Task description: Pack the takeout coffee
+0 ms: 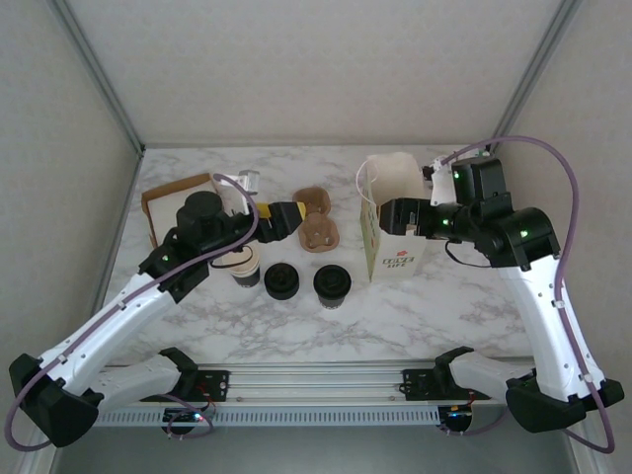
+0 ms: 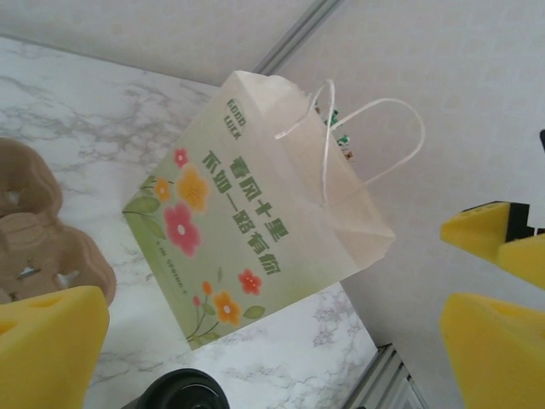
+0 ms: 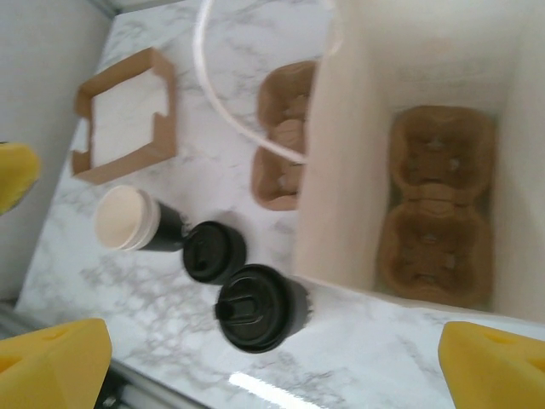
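Near the bench's point(image 1: 444, 306) front edge, left of the paper bag point(image 1: 393, 242): takeout coffee point(image 1: 332, 284) standing ungrasped. Left end effector point(image 1: 284, 219) and right end effector point(image 1: 393, 215) are hovering open, empty. Grasp seemingly pending, calling for descent around it.

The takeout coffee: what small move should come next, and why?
Probably lower the right gripper, its fingers open, toward the takeout coffee. The lidded cup stands upright on the table, ungrasped, beside the paper bag, whose open mouth shows a cup carrier waiting inside.
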You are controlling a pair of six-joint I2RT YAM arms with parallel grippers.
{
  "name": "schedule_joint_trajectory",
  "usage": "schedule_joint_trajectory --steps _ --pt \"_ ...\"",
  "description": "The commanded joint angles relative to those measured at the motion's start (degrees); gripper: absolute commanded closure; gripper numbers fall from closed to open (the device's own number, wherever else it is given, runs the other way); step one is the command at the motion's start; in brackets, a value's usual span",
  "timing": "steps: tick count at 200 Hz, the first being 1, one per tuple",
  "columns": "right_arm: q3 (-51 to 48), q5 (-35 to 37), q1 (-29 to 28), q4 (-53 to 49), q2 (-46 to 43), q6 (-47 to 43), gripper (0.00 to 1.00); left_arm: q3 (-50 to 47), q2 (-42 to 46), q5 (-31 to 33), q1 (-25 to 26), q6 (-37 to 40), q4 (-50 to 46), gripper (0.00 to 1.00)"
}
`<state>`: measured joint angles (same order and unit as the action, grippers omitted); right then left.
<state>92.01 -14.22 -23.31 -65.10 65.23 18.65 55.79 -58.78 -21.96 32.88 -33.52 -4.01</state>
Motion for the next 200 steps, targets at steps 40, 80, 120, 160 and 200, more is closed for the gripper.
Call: schedule_joint_trajectory --steps 40,80,120,160,200 --pt "-2.02 -3.66 -5.97 -0.17 2.57 -2.43 0.07 -3.72 1.96 4.47 -0.71 1.00 0.52 0.00" --pt "-1.48 5.85 -15.47 -2.33 6.39 -3.56 0.10 -5.11 3.15 5.07 -1.43 1.00 -0.53 0.00" --pt "-0.37 13.60 -23.23 -3.96 11.73 -4.20 0.12 -7.46 6.16 6.12 -2.25 0.73 -2.46 0.00" --pt "-0.81 18.05 -26.24 -4.60 16.08 -3.04 0.12 -10.09 8.28 6.73 -3.04 0.38 -4.27 0.00" --pt "-2.35 19.73 -27.72 -3.89 19.94 -1.11 0.12 -11.58 7.17 4.57 -4.89 0.12 -4.15 0.00"
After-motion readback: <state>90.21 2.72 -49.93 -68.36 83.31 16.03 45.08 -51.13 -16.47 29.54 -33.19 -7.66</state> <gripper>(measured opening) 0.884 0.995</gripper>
